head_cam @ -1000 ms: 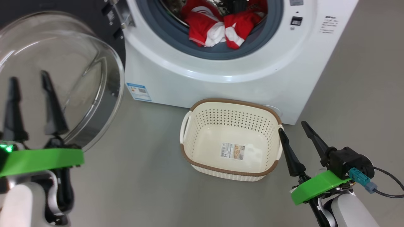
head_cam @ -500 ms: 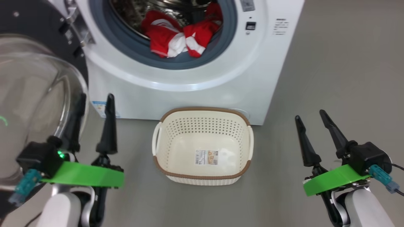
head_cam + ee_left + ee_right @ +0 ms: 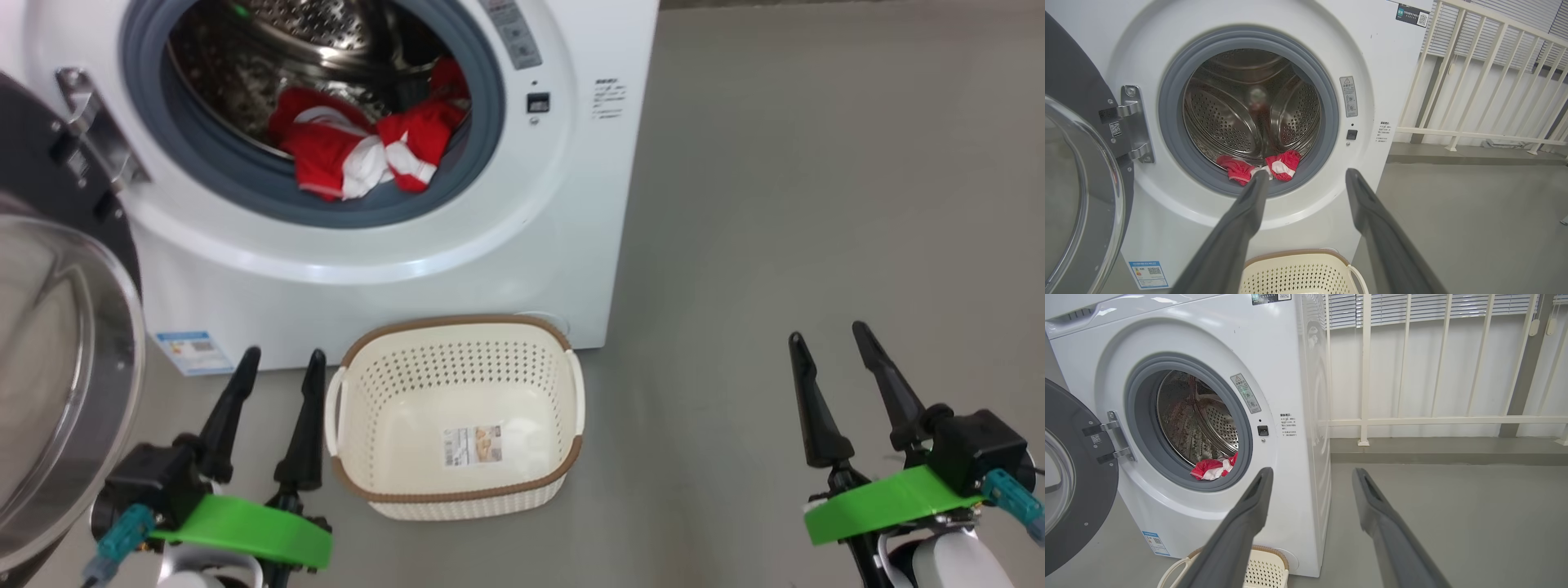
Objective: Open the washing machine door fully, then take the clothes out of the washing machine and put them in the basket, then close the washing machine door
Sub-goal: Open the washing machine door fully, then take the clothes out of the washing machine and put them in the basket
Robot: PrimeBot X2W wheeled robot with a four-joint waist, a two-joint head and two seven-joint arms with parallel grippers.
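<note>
Door point(image 3: 57, 367) hangs open at nine o'clock. Clothes point(image 3: 359, 155) lie heaped at the washer's point(image 3: 392, 269) drum lip, eleven o'clock. Basket point(image 3: 457, 320) sits at six, just before the washer. Left gripper point(image 3: 285, 354) at seven, beside the basket, fingers spread, holding nothing; right gripper point(image 3: 826, 331) at four, likewise.

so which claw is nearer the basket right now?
Left. The left claw stands just beside the left handle side of the basket, not touching it. The right claw is far off to the basket's right. Both are open and empty.
</note>
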